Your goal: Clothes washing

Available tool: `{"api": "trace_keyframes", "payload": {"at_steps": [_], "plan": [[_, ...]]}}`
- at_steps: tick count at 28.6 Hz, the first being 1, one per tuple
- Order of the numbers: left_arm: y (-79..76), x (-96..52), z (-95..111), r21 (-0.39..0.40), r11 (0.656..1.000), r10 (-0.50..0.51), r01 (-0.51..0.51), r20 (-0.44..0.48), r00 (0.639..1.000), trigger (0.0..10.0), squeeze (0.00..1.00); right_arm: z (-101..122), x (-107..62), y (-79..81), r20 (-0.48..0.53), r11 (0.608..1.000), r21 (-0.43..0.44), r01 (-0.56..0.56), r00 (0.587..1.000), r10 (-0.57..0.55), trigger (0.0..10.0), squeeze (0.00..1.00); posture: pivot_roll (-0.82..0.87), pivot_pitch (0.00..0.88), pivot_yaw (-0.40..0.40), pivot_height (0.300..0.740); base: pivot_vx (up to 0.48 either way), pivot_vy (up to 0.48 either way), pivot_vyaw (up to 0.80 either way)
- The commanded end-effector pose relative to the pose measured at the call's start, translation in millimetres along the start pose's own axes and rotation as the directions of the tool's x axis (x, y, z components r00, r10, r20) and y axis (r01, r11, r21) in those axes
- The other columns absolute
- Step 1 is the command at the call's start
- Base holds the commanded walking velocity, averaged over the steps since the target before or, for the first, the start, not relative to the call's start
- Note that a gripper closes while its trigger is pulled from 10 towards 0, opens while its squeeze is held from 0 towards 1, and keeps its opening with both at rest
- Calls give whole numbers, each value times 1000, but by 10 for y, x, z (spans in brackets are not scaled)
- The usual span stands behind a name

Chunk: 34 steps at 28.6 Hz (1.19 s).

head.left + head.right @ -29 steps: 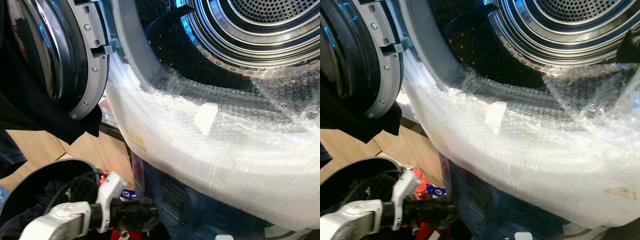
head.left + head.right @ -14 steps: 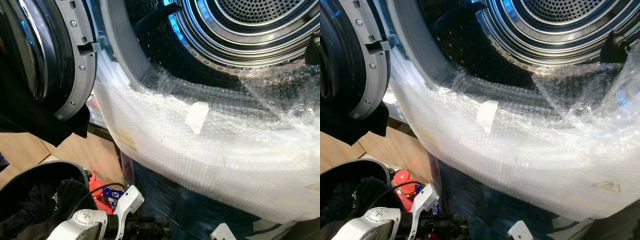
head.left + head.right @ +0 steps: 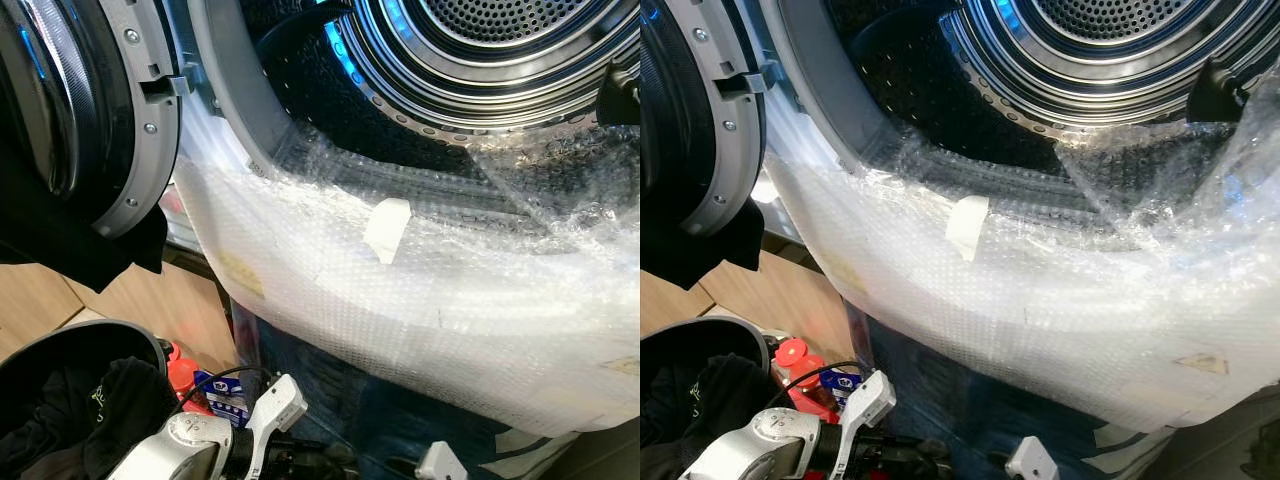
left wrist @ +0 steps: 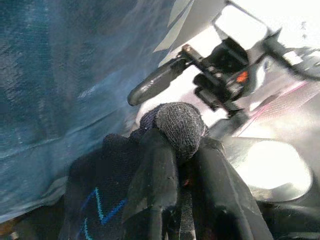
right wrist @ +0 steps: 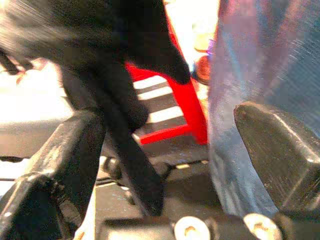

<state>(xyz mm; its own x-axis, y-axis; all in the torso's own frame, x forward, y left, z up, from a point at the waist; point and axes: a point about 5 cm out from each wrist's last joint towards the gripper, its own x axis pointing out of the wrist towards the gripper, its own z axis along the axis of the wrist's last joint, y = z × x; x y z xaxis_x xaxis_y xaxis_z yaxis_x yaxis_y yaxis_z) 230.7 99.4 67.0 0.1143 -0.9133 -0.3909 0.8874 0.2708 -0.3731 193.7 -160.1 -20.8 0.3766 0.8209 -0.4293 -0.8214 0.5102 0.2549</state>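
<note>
The washing machine's steel drum (image 3: 520, 40) stands open, its round door (image 3: 90, 110) swung out to the left with a black cloth (image 3: 100, 250) hanging off it. Low on the left sits a black basket (image 3: 40, 345) holding dark clothes (image 3: 100, 410). My left arm (image 3: 210, 440) reaches across the bottom, in front of the machine's lower panel. In the left wrist view my left gripper (image 4: 175, 145) is shut on a dark knit garment (image 4: 177, 122) with a blue zigzag. My right gripper (image 5: 165, 120) is open, and a black garment (image 5: 125, 65) hangs ahead of it.
Bubble wrap (image 3: 420, 290) covers the machine's front rim, with a tape patch (image 3: 385, 228) on it. Blue film (image 3: 340, 380) wraps the panel below. A red bottle (image 3: 182, 375) stands beside the basket on the wooden floor (image 3: 150, 300). A red frame (image 5: 175, 110) lies near my right gripper.
The camera has swung, sliding the machine left in the picture. My left arm has sunk lower and moved right, past the basket. A white part of my right arm has come in at the bottom.
</note>
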Motion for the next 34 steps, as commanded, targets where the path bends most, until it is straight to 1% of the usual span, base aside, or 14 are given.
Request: {"api": "trace_keyframes", "payload": {"at_steps": [1,4,5,7,10,12,15,16,17,18,26,31,34], "plan": [[-40,73,76,55,998,-40,40,-5,999,0,0,68,65,66,14,997,-14,-73,997,73,10000,1000,11,75,18,740,0,0,0],[-54,117,98,68,996,-59,59,0,998,0,0,56,41,104,-1,995,-9,-104,995,104,10000,1000,8,68,13,740,0,0,0],[-50,136,98,71,996,-61,61,1,998,0,0,55,38,116,-6,994,-1,-112,994,112,10000,953,4,67,11,740,0,0,0],[-37,176,99,81,995,-58,57,7,998,0,0,57,47,141,-11,989,15,-145,989,145,10000,0,2,61,7,740,0,0,0],[-31,212,113,92,994,-54,53,15,998,0,0,115,84,145,-2,984,12,-175,984,175,10000,0,-3,45,3,740,0,0,0],[-36,230,118,101,993,-58,56,14,998,0,0,133,120,117,-1,987,22,-159,987,159,10000,0,-2,39,2,740,0,0,0],[-43,259,132,108,993,-59,56,26,998,0,0,139,165,107,-26,988,16,-154,988,155,10000,0,0,33,0,740,0,0,0],[-35,273,144,115,992,-51,46,38,998,0,0,163,191,106,-10,988,25,-150,989,151,3020,0,1,27,-3,740,0,0,0],[-33,280,147,117,992,-49,43,43,998,0,0,174,211,115,1,987,33,-155,988,155,3176,0,1,18,-3,740,0,0,0],[-33,288,158,121,992,-44,37,51,998,0,0,176,247,142,3,984,38,-175,985,175,0,0,1,17,-3,740,0,0,0],[-36,268,174,149,988,-34,26,49,998,0,0,158,259,154,-9,981,39,-192,981,192,0,0,16,8,-6,740,0,0,0],[-18,227,211,162,987,-15,5,58,998,0,0,155,255,122,-16,984,43,-173,985,174,0,0,36,36,-10,740,0,0,0],[7,180,218,161,987,16,-26,67,998,0,0,135,244,146,-18,980,58,-188,982,189,0,0,36,46,-6,740,0,0,0]]}}
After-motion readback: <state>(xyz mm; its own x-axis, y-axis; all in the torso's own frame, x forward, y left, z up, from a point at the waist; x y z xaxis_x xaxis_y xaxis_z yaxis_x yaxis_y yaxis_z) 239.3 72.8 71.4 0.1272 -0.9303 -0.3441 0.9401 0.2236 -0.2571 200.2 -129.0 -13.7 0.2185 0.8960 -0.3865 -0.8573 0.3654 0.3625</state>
